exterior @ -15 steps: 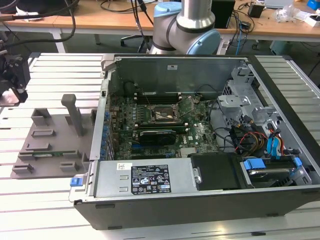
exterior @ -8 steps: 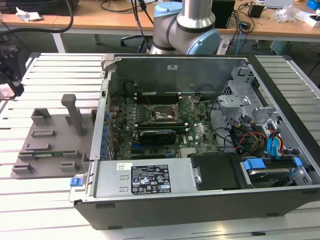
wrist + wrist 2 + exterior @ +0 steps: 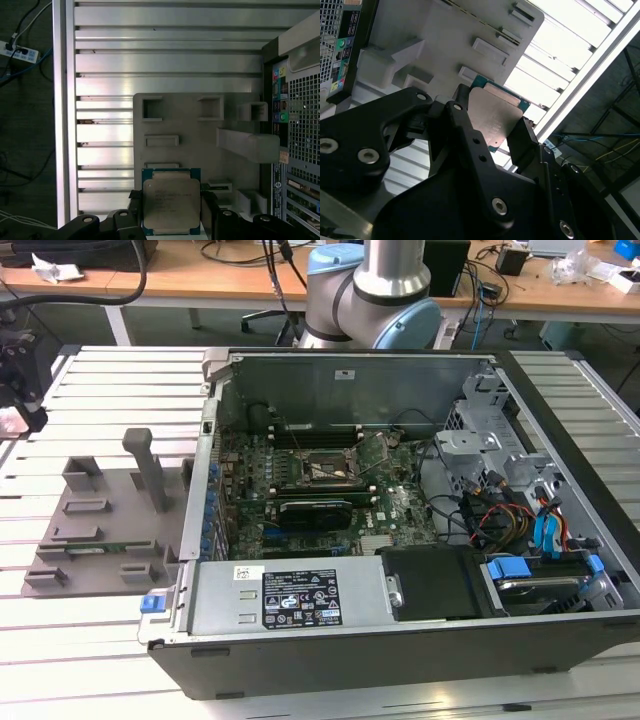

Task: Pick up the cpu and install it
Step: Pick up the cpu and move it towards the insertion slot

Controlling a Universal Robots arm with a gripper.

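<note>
Counts: I see one cpu (image 3: 171,202), one gripper (image 3: 171,196) with two black fingers (image 3: 207,207), one grey plastic tray (image 3: 200,135), one computer case (image 3: 400,570) and one arm (image 3: 375,285).
Gripper state: it is clamped on the cpu. In both wrist views one finger bears on each of two opposite edges of the chip.
Cpu position: it sits between the two fingers, with its silvery lid facing the first wrist camera and a green border showing around the lid. In the second wrist view the cpu (image 3: 497,117) sits the same way in the gripper (image 3: 494,114), with the fingers (image 3: 462,125) touching it on both sides.
Cpu and tray: the tray (image 3: 420,30) lies behind the chip in both wrist views. The chip is well above it.
Tray: it rests on the slotted aluminium table (image 3: 110,380), just beside the case on the exterior view's left. It has one tall upright post (image 3: 150,465). In the first wrist view I count three square pockets in a row.
Case: it lies open on the table, with one motherboard (image 3: 400,515) and one black socket frame (image 3: 322,470) inside. The chip is outside the case, on the tray side.
Arm: its base joints stand behind the case in the exterior view.
</note>
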